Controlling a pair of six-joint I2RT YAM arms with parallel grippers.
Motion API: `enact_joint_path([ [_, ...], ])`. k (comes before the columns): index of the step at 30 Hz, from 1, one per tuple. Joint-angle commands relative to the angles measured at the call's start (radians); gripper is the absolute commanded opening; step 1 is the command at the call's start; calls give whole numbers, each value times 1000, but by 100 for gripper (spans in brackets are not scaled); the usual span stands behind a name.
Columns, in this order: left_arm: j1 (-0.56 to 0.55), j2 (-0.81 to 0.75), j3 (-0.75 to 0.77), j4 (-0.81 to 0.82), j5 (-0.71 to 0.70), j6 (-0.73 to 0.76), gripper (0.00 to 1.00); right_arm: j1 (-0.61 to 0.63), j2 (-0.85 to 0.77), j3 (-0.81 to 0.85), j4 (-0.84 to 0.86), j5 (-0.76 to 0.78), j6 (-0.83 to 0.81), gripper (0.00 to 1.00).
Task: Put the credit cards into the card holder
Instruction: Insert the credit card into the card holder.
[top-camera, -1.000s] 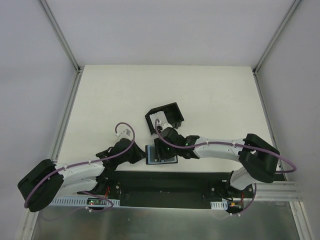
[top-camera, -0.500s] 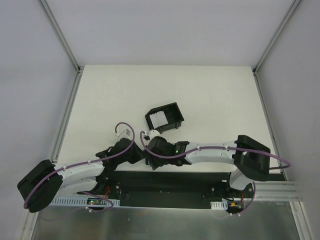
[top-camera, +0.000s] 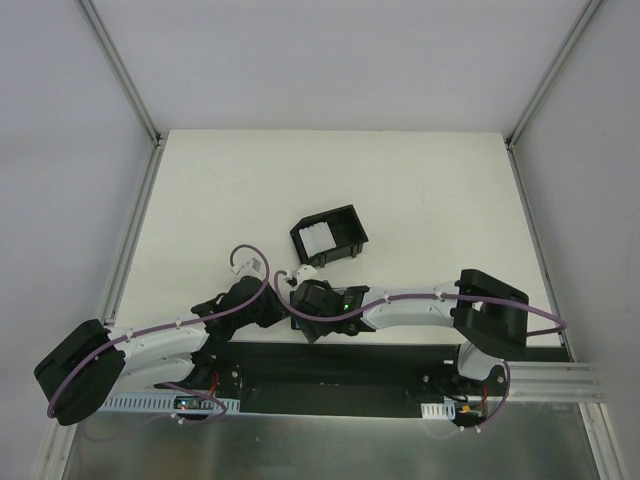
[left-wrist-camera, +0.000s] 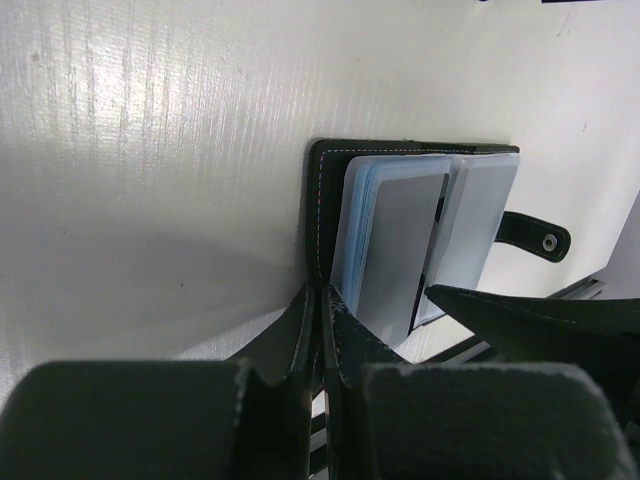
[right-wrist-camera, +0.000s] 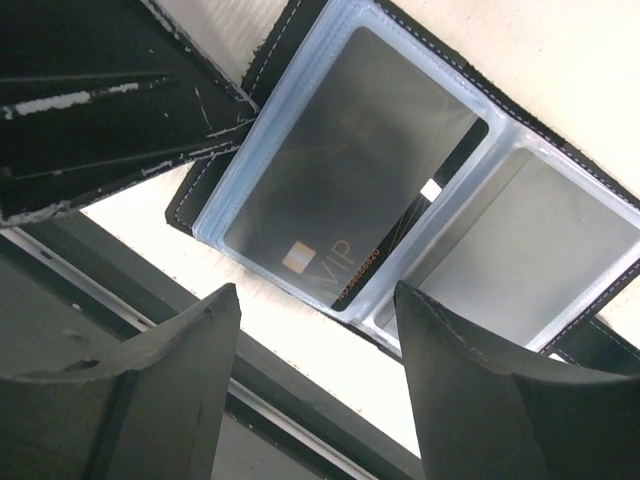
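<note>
Jaws clamped on card holder (left-wrist-camera: 480, 215) edge at left gripper (left-wrist-camera: 318, 330); spread, empty at right gripper (right-wrist-camera: 312, 300) just above. Holder open near arm bases, grey card (right-wrist-camera: 340, 200) sleeved. Mid-task, likely. Next: fetching credit cards (top-camera: 320, 238) from black box (top-camera: 345, 222), squaring to sleeve mouth.

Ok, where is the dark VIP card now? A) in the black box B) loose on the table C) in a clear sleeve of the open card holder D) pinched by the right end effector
C: the VIP card lies inside a clear sleeve of the open card holder, with the right end effector open above it.
</note>
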Motion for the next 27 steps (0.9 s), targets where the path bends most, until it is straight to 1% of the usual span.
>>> enact_joint_path([
  [1,3,-4,17,-47,-15,11,0,6,30,41,-26,53,-4,66],
  [13,3,-4,18,-48,-11,7,0,6,1,22,-36,122,33,65],
  [27,3,-4,15,-48,-8,9,0,-21,-88,-56,17,142,94,64],
])
